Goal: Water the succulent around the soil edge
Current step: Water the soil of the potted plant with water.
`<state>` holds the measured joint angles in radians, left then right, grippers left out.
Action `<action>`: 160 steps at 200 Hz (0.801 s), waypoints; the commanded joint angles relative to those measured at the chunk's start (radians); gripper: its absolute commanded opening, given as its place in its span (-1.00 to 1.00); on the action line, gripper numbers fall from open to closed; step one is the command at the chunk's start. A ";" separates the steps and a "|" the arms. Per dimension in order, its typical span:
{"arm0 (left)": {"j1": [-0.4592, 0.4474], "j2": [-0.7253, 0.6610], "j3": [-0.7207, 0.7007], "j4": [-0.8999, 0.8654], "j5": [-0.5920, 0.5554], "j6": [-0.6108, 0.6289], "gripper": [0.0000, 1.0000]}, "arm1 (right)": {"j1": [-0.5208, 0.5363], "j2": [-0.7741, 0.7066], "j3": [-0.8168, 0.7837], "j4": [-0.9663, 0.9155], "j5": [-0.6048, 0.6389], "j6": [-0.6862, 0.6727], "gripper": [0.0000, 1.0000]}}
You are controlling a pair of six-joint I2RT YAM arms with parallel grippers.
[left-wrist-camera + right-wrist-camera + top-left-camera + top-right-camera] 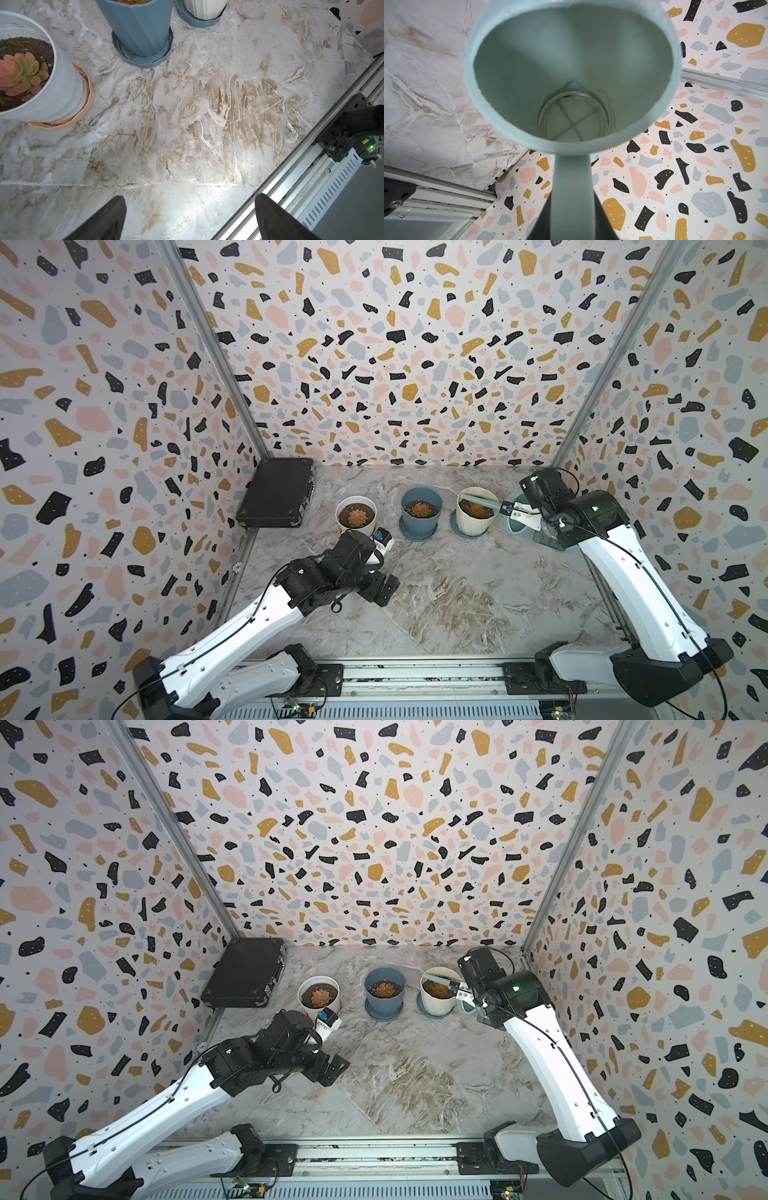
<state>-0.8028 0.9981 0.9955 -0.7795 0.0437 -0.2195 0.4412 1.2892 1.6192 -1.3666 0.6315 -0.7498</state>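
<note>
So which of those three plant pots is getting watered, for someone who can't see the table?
On the marble table three pots stand in a row near the back wall. It is the cream ribbed pot at the end farthest from the black case, on a blue saucer. Only it has the watering can's spout reaching over its soil.

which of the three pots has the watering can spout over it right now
The cream pot, at the row's end nearest the right hand. The watering can spout reaches over its rim; the blue pot and white pot have nothing above them.
</note>
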 commanded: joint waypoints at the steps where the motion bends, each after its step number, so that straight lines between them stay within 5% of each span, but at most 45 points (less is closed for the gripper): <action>1: -0.006 -0.018 0.006 0.027 0.004 0.012 0.99 | 0.007 -0.044 -0.003 -0.012 0.023 0.025 -1.00; 160: -0.009 -0.027 -0.018 0.025 -0.011 0.017 0.99 | 0.016 -0.080 -0.026 -0.052 0.029 0.043 -1.00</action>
<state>-0.8066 0.9909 0.9878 -0.7795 0.0429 -0.2195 0.4515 1.2472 1.5864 -1.4029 0.6262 -0.7319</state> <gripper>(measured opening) 0.994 0.219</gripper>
